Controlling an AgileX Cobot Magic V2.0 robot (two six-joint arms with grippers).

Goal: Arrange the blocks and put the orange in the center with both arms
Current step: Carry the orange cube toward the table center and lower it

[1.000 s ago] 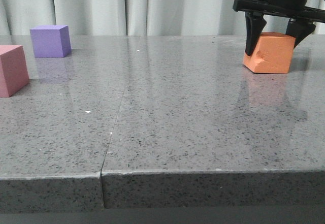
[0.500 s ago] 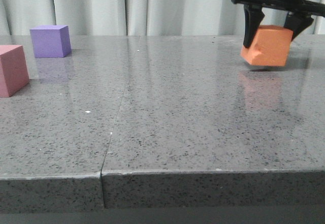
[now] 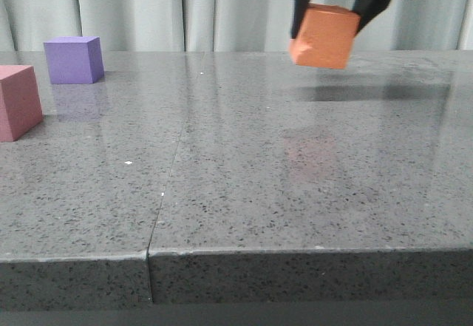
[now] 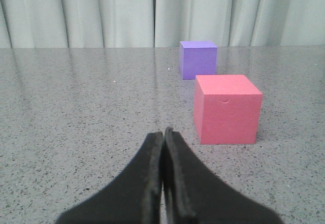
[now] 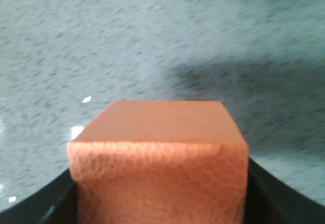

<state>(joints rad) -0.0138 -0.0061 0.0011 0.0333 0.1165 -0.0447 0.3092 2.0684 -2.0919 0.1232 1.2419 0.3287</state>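
On the grey table [image 3: 244, 193], the right gripper [image 3: 330, 8] clamps the orange [image 3: 324, 36] aloft, well right of the purple [image 3: 72, 60] and pink [image 3: 18, 102] cubes, none arranged yet; the left gripper [image 4: 163, 135] is closed and empty.

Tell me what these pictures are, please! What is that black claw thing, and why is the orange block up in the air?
It's a robot with two arms, each ending in a claw called a gripper. One camera looks forward over the grey table; two more sit on the wrists. The right gripper pinches the orange block and holds it above the table. The left gripper is shut on nothing, near the pink block, with the purple block behind it. Pale curtains hang at the back.
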